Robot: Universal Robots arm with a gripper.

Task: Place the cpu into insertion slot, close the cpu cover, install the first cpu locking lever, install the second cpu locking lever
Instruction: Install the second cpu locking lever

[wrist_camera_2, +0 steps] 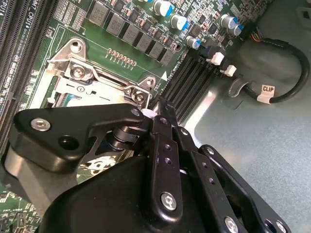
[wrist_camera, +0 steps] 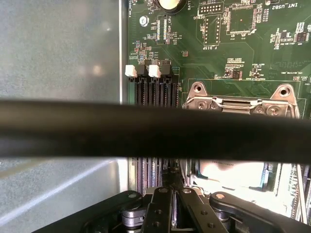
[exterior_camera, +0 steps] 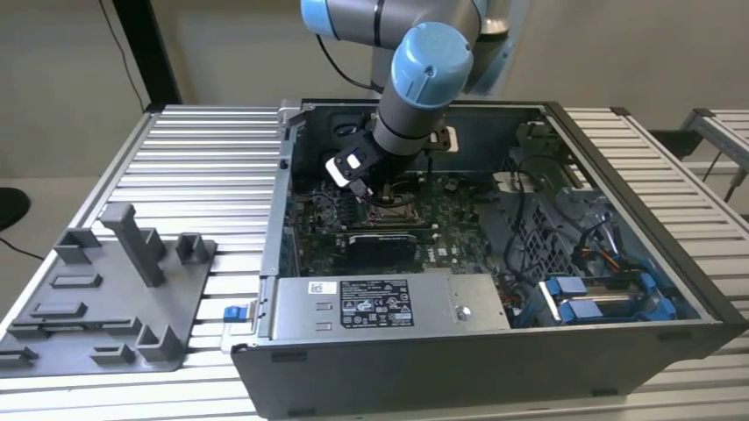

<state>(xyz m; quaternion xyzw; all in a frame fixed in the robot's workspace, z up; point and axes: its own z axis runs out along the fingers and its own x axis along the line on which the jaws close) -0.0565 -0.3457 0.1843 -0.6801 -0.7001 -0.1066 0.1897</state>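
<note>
One arm reaches down into the open computer case [exterior_camera: 655, 263], which sits on the slatted tabletop [exterior_camera: 199, 167]; its gripper [exterior_camera: 372, 195] hangs directly over the insertion slot [exterior_camera: 392, 206] near the middle of the green circuit board [exterior_camera: 457, 215]. In both wrist views the black fingers [wrist_camera_2: 163, 128] are drawn together at the slot's edge, apparently pinched on a thin metal part there, though what they grip cannot be told. One cpu [wrist_camera: 233, 172] already lies in the slot, its pale metal top visible in the first wrist view. One cpu cover [wrist_camera_2: 104, 80] lies low over the slot, its hinge end screwed down; whether it is fully shut cannot be told. The placing step thus looks done, and the work appears to stand at the cover or lever stage. Neither locking lever can be judged latched. A grey parts tray [exterior_camera: 94, 298] rests at the tabletop's near corner on the exterior view's left.
</note>
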